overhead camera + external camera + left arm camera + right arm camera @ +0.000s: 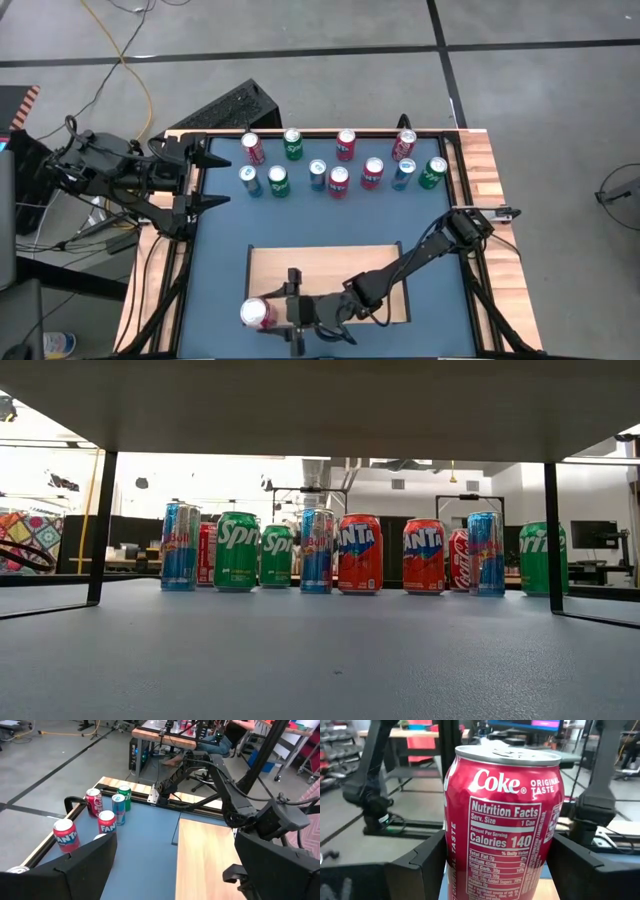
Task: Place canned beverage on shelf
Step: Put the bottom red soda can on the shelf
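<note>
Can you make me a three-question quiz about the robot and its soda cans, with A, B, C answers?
1. Where is the Coke can that the right gripper holds?
A. In the rows of cans at the far side of the table
B. At a near corner of the shelf
C. On the floor

2. How many green cans stand in the rows?
A. One
B. Three
C. Six

3. What is the left gripper doing?
A. It is open and empty
B. It is squeezing a green can
C. It is lifting the shelf

Answers:
1. B, because the high view shows the can at the board's corner, far from the rows.
2. B, because the high view shows three green tops.
3. A, because its fingers are spread at the table's left edge with nothing between them.
</note>
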